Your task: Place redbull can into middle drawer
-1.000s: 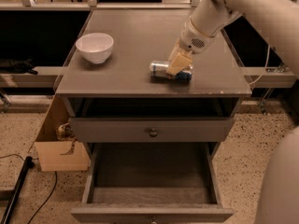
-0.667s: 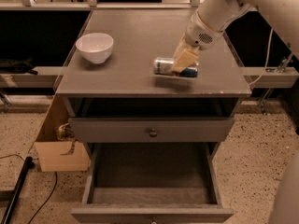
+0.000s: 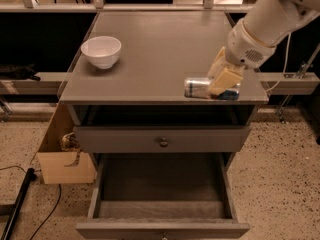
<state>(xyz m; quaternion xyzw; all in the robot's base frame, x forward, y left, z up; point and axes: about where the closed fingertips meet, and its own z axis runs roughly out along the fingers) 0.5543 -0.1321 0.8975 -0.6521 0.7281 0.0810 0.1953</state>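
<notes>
The redbull can (image 3: 197,88) lies on its side in my gripper (image 3: 222,82), over the front right edge of the grey cabinet top (image 3: 155,44). The gripper's tan fingers (image 3: 224,78) are closed across the can's right half, so only its silver left end and a bit of blue show. The white arm reaches in from the upper right. The middle drawer (image 3: 162,184) is pulled out below and in front, and nothing shows inside it. The can is above and to the right of the drawer's middle.
A white bowl (image 3: 101,51) stands at the left of the cabinet top. The upper drawer (image 3: 162,140) with a round knob is shut. A cardboard box (image 3: 62,159) sits on the floor left of the cabinet, with a black cable (image 3: 20,199) nearby.
The gripper has carried the can from the middle right of the cabinet top toward the front right edge. The bowl and both drawers have not moved.
</notes>
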